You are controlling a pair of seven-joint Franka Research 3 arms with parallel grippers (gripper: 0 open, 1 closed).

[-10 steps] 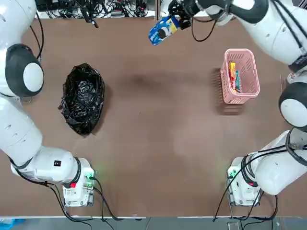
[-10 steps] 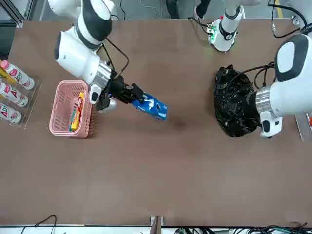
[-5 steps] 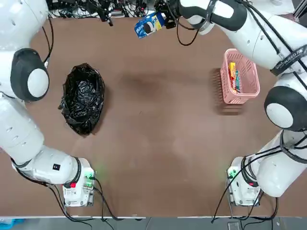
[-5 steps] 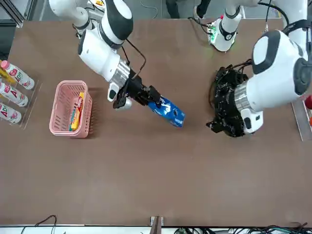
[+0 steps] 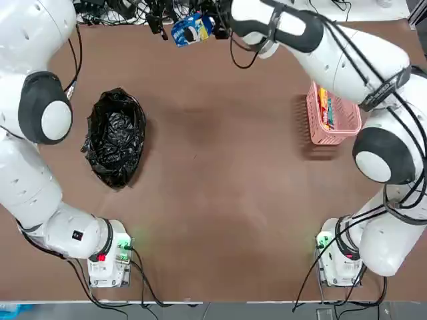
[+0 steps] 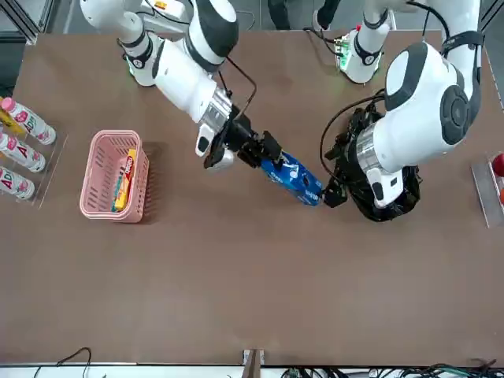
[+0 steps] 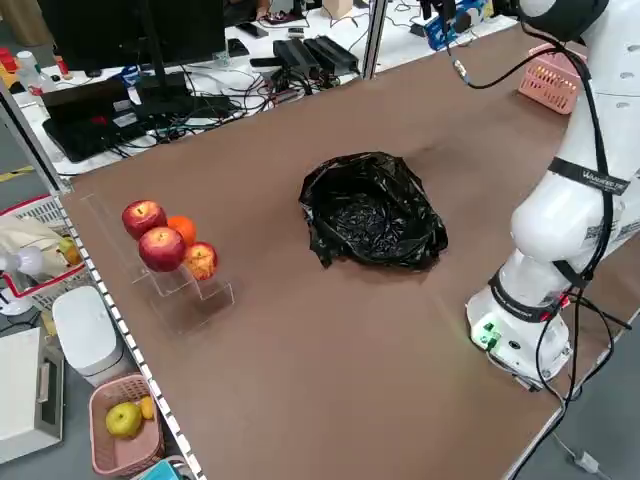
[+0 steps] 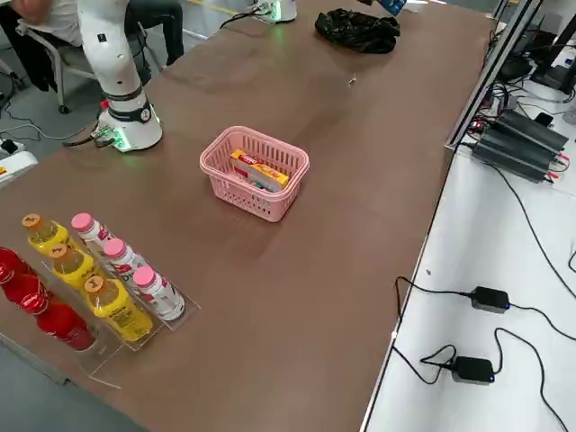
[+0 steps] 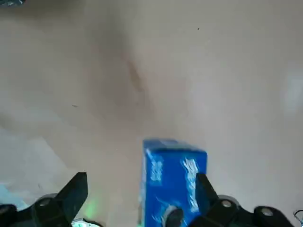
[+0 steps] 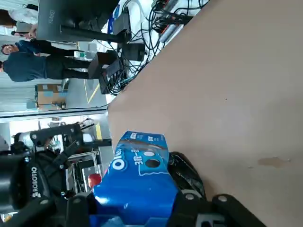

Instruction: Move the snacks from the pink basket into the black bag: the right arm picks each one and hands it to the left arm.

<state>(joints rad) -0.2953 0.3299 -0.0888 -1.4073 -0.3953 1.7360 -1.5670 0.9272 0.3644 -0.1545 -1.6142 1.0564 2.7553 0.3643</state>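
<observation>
Out to my right, I have the pink basket (image 5: 337,115), one rigid, slotted plastic tub with rounded corners. Two snacks lie inside it: one yellow packet (image 8: 259,171), slim and boxy with red print, and one teal packet (image 5: 330,115), mostly tucked beside it. Across to my left is one black bag (image 5: 115,138), thin glossy plastic, all crumpled folds, its mouth gaping as a loose oval.

Beyond both, near the table's far edge, my right gripper (image 6: 272,160) is clamped on the single blue packet (image 6: 295,179), a shiny, smooth-skinned pack with squared edges. It sticks out of the fingers toward my left gripper (image 9: 143,176), which is spread wide and grasping nothing. From the left wrist, the packet's end shows between those spread fingers, close by one of them; I can't tell whether they touch.

By the table's left side edge, I count three red-skinned apples (image 7: 162,249) and one orange (image 7: 182,229), round and smooth, grouped on a clear stand. Past the far edge there's a tangle of thin black cables (image 5: 117,13) on a white surface.
</observation>
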